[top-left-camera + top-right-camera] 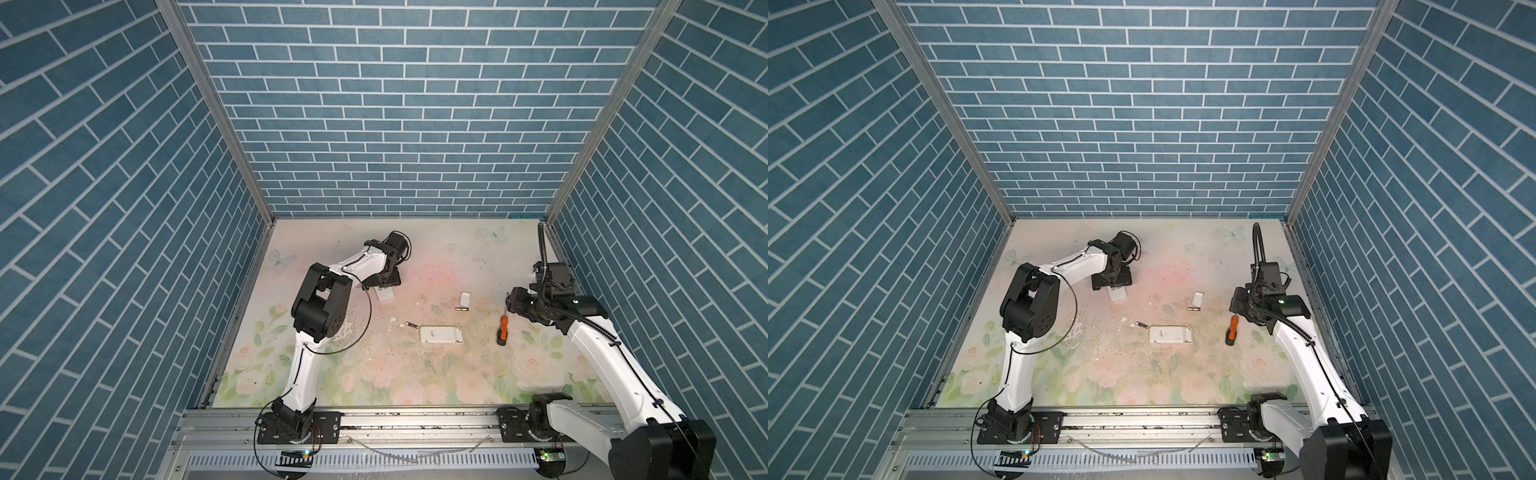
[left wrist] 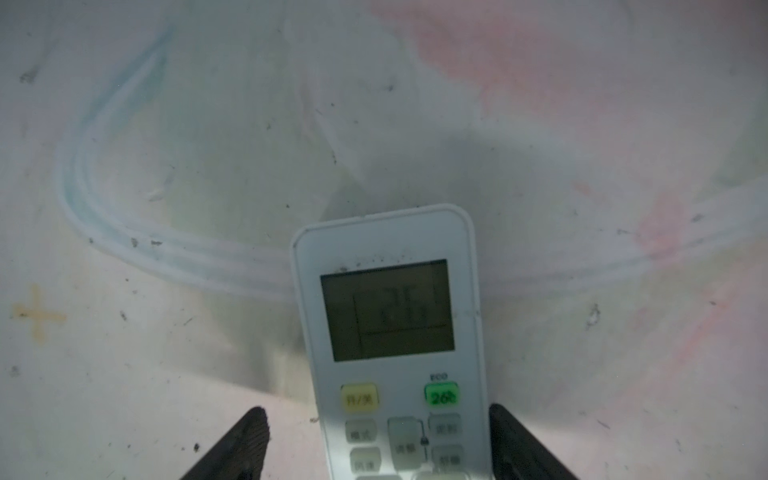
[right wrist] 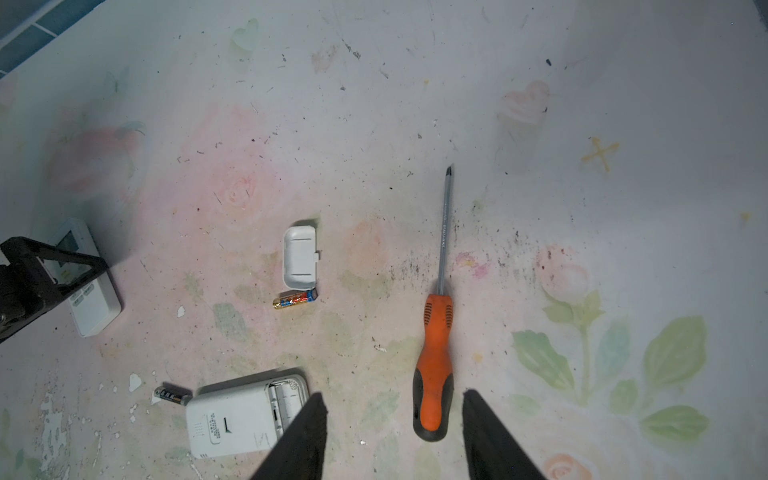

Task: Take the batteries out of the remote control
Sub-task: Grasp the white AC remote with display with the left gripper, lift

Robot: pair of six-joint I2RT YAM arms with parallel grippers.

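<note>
Screwdriver (image 1: 503,330) lies flat on the flowered table mat (image 1: 457,257). It has an orange-and-black handle and a bare steel shaft, with the tip toward the back wall and the handle toward the front rail (image 1: 415,419). Nothing touches it.

Small white cover (image 1: 465,298) is left of the screwdriver tip and well apart from it, hollow side up with the latch tab showing in the right wrist view (image 3: 300,257).

White flakes (image 1: 392,319) are scattered farther left of the screwdriver, past the cover.

Orange cross mark (image 3: 599,153) is painted on the mat beyond the tip end, off to one side.

Dark specks dot the mat beside the shaft.

Blue brick-pattern walls (image 1: 395,104) stand behind the screwdriver and on both sides.
</note>
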